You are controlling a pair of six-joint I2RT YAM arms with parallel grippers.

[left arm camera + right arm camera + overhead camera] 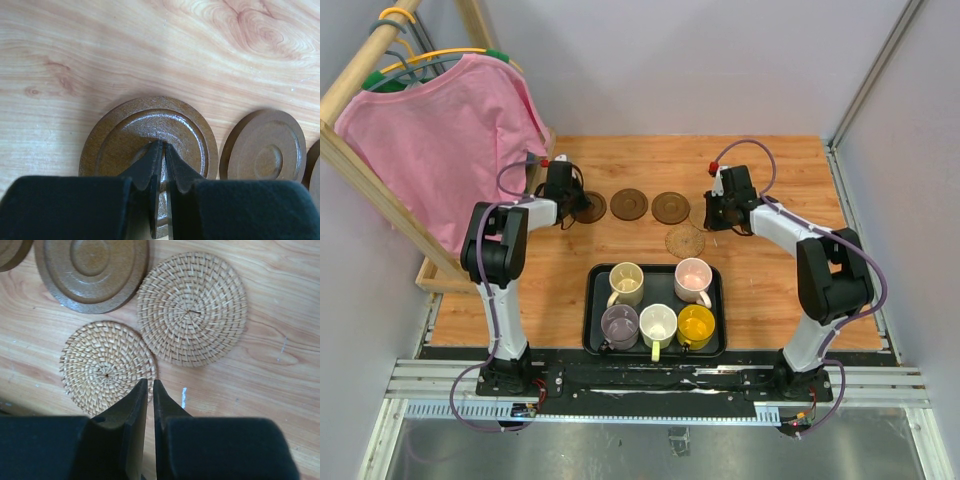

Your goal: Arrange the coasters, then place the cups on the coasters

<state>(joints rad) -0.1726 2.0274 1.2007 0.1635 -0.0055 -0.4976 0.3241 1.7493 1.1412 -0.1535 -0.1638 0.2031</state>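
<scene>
Evidently the dark brown coaster (150, 135) is sitting at the left end of a row on the counter (100, 50), and the left gripper (161, 150) is shut over its face, probably to nudge it into line. The right gripper (150, 387) is resting nearly closed at the edge of a woven coaster (105, 365), though I cannot tell whether it is grasping it. The cups (627, 282) are waiting in the tray (592, 300).

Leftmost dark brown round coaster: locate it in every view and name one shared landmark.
Top external: leftmost dark brown round coaster, end of the brown row, at the left gripper.
Left wrist: the coaster lower centre, its face under the closed fingertips.
Right wrist: not in it.
Landmark: middle dark brown coaster beside it, top and left wrist views.
</scene>
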